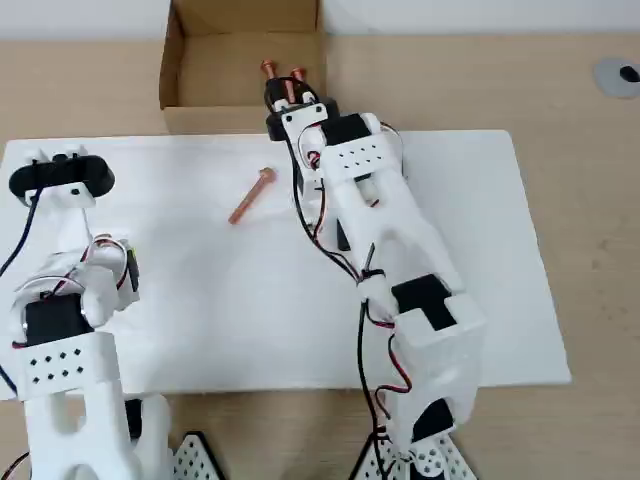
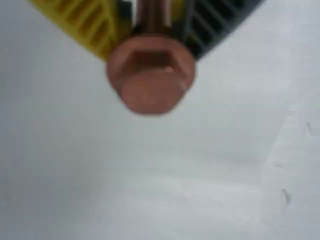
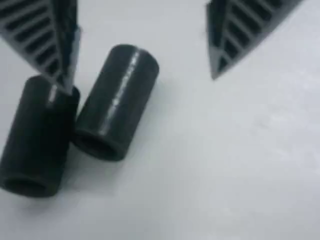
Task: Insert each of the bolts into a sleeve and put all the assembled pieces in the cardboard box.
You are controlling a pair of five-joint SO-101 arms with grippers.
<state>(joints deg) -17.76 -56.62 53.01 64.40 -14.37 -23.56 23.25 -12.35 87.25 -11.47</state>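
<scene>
Held bolt (image 2: 150,75), copper, hex head toward the lens: shank clamped between the left gripper (image 2: 150,47) fingers, over the white sheet (image 2: 150,190). Sleeve A (image 3: 117,102) and sleeve B (image 3: 37,135), black, lie touching on the sheet. Right gripper (image 3: 140,80) fingers are spread wide above them. Loose bolt (image 1: 250,196) lies on the sheet, 6 o'clock of the cardboard box (image 1: 200,70).

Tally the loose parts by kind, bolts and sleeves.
Copper bolts: 4 (one in the left pincer, one lying on the white mat, two at the front of the cardboard box)
Black sleeves: 2
Total: 6
</scene>
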